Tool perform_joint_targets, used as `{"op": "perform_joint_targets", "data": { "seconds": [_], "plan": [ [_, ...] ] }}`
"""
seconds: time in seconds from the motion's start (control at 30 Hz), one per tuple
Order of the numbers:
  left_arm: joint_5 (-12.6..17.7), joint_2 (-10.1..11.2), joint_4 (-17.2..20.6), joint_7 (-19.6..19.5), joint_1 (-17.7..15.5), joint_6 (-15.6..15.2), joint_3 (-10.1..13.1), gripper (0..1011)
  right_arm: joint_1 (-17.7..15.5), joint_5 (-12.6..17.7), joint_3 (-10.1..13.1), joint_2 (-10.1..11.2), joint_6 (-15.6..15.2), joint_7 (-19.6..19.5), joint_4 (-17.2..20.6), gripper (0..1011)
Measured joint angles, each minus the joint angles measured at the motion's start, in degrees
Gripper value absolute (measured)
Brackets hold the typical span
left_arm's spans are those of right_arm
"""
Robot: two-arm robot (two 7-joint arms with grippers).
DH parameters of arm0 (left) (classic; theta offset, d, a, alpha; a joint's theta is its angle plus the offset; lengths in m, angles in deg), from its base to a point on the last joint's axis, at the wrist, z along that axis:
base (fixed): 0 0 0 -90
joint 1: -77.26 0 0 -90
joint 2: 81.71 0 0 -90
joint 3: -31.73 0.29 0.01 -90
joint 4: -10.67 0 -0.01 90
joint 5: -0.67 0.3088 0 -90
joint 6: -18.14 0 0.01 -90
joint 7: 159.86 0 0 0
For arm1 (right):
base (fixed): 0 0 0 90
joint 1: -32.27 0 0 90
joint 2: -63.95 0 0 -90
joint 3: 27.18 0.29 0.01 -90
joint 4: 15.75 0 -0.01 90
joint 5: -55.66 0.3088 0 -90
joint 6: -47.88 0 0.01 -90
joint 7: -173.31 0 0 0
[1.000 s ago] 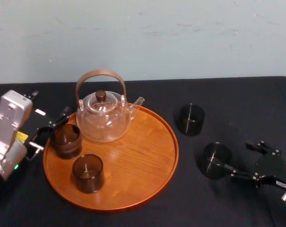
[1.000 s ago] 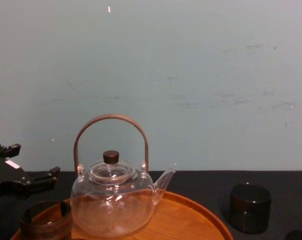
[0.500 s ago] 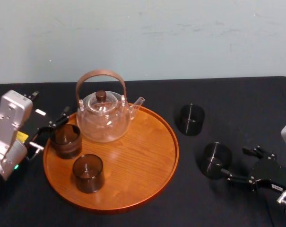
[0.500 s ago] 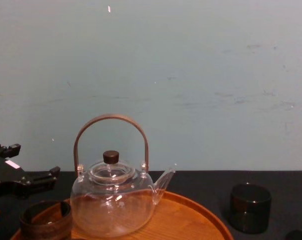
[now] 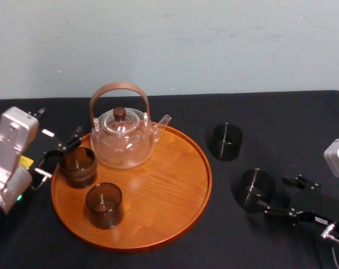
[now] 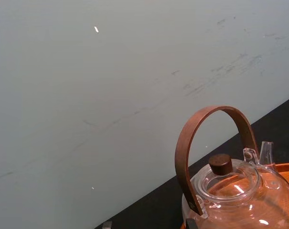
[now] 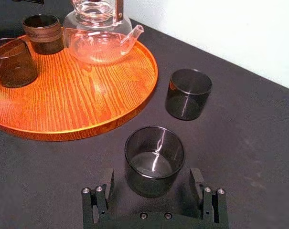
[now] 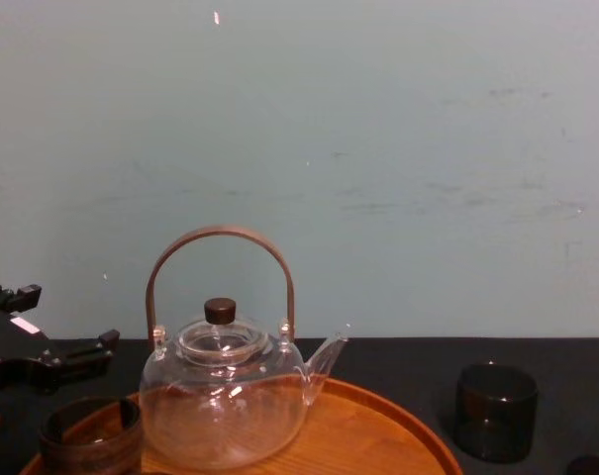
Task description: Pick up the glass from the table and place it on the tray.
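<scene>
Grasp and placing are both yet to come — the nearer dark cylindrical glass (image 7: 154,155) stands on the black table (image 5: 281,129) right of the large round orange-brown wooden tray (image 5: 158,196), the right gripper (image 7: 152,177) spread wide astride it, holding nothing, and the left gripper (image 5: 58,156) sits spread at the tray's left rim.

A dark smoky glass (image 5: 254,188) is standing upright on the black surface (image 5: 281,129). The round orange-brown tray (image 5: 158,190) is lying flat nearby, to its left.

A plain pale blue-green wall (image 5: 225,39), marked with faint scuffs and a few small white specks, rises behind the far edge of a table (image 5: 287,112) covered in matte black cloth under soft, even light.
</scene>
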Motion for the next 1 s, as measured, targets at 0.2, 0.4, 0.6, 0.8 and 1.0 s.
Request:
{"op": "perform_joint_targets", "data": {
  "seconds": [0.2, 0.4, 0.6, 0.8, 1.0],
  "plan": [
    [0.0, 0.0, 0.0, 0.0, 0.0, 0.0, 0.0, 1001, 1.42, -0.52, -0.71, -0.67, -0.55, 0.37, -1.11, 1002],
    [0.0, 0.0, 0.0, 0.0, 0.0, 0.0, 0.0, 1001, 3.05, -1.13, -1.53, -1.46, -1.0, 0.61, -2.31, 1002],
    [0.0, 0.0, 0.0, 0.0, 0.0, 0.0, 0.0, 1001, 4.93, -1.79, -2.5, -2.28, -1.31, 0.94, -3.78, 1002],
    [0.0, 0.0, 0.0, 0.0, 0.0, 0.0, 0.0, 1001, 6.59, -2.17, -3.35, -2.89, -1.64, 1.47, -4.9, 1002],
    [0.0, 0.0, 0.0, 0.0, 0.0, 0.0, 0.0, 1001, 7.9, -2.5, -4.24, -3.42, -1.79, 1.89, -5.92, 1002]
  ]
}}
